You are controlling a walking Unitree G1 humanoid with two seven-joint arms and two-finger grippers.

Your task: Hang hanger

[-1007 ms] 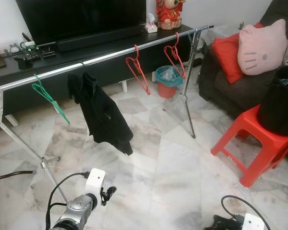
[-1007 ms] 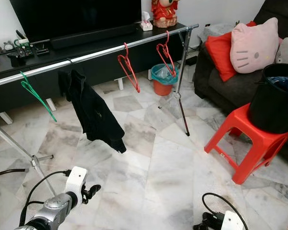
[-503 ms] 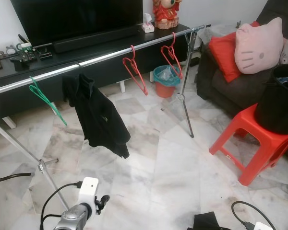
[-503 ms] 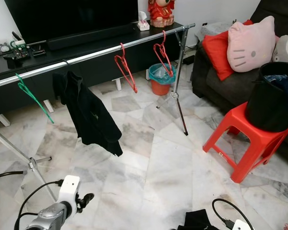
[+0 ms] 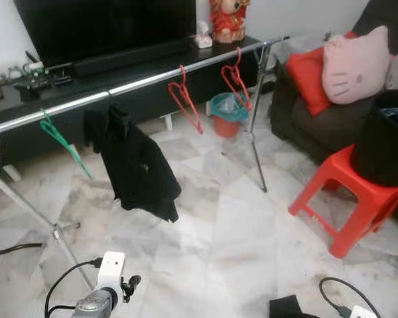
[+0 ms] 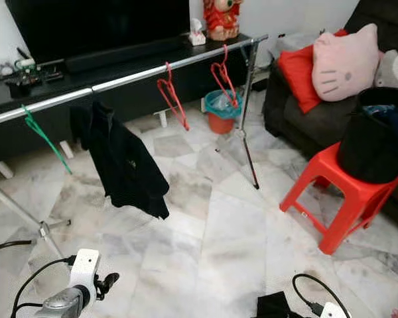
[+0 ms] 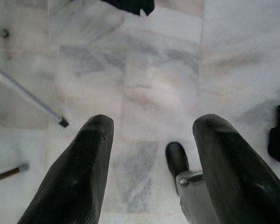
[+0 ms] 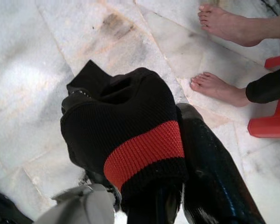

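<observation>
Above the marble floor (image 7: 158,88), your right end effector (image 8: 177,196) clamps a black-and-red knit garment (image 8: 130,140); your left end effector (image 7: 151,154) gapes empty. Three hangers on the rail (image 5: 146,83): two red, one green.

Marble floor (image 5: 232,232) carries clothes rack (image 5: 146,83), red stool (image 5: 348,195).

black knit garment (image 8: 130,135), seemingly one red band

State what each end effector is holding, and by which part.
The right end effector grips a black knitted garment with a red stripe, pinched at its lower edge near the stripe. The left end effector is open over the marble floor, holding nothing.
</observation>
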